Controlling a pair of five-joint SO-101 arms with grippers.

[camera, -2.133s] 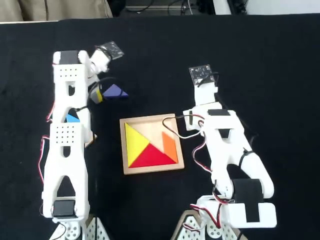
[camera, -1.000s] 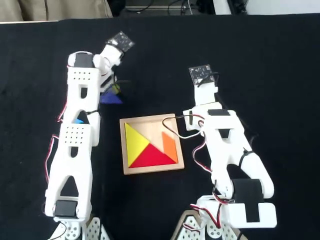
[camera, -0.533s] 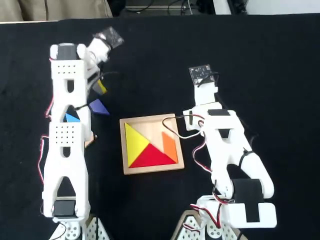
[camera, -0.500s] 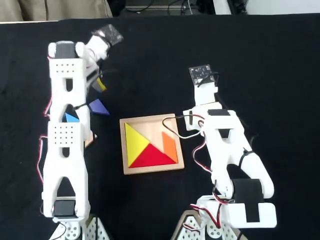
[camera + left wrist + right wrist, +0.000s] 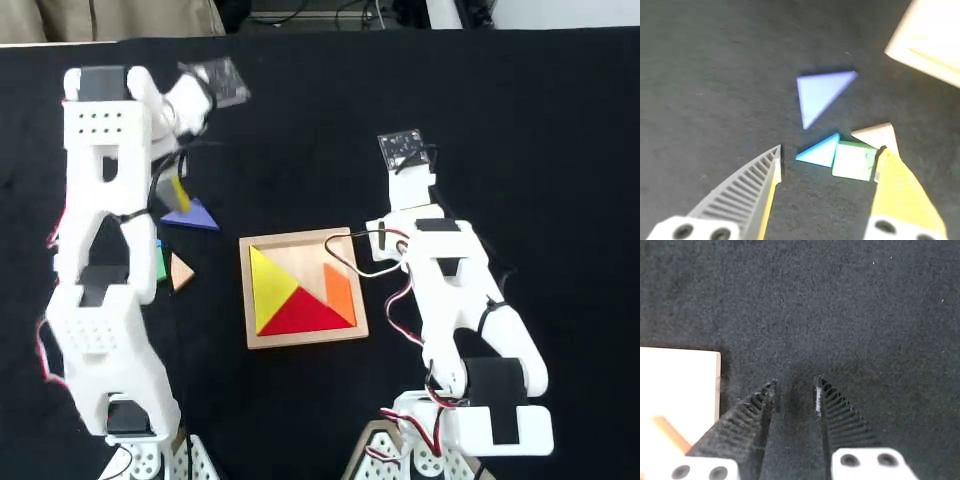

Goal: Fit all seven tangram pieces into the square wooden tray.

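Hanging over the loose pieces, the left gripper (image 5: 831, 149) has its jaws spread wide with nothing between them. In its wrist view the purple triangle (image 5: 820, 92) lies alone on the black cloth (image 5: 715, 60). Nearer the fingertips sits a tight cluster: the blue triangle (image 5: 819, 151) touching the green square (image 5: 854, 161), and the tan triangle (image 5: 877, 136) just beside the square. A pale corner of the wooden tray (image 5: 930, 40) shows well apart from them.

From the high view the left gripper (image 5: 172, 192) is just beside the purple triangle (image 5: 190, 215). The green square (image 5: 160, 262) is a sliver at the edge of the left arm (image 5: 100, 200), with the tan triangle (image 5: 180, 270) next to it. That view also gives the tray (image 5: 310, 338) whole. Inside it the yellow triangle (image 5: 272, 288) and red triangle (image 5: 308, 313) meet edge to edge, the orange piece (image 5: 340, 290) lies against its right wall, and bare wood remains toward the far side.

The right gripper (image 5: 795, 385) rests low over the cloth beside a tray corner (image 5: 680, 385), its jaws a narrow gap apart and holding nothing.

A small board (image 5: 405, 148) on the right wrist carries marks too small to read
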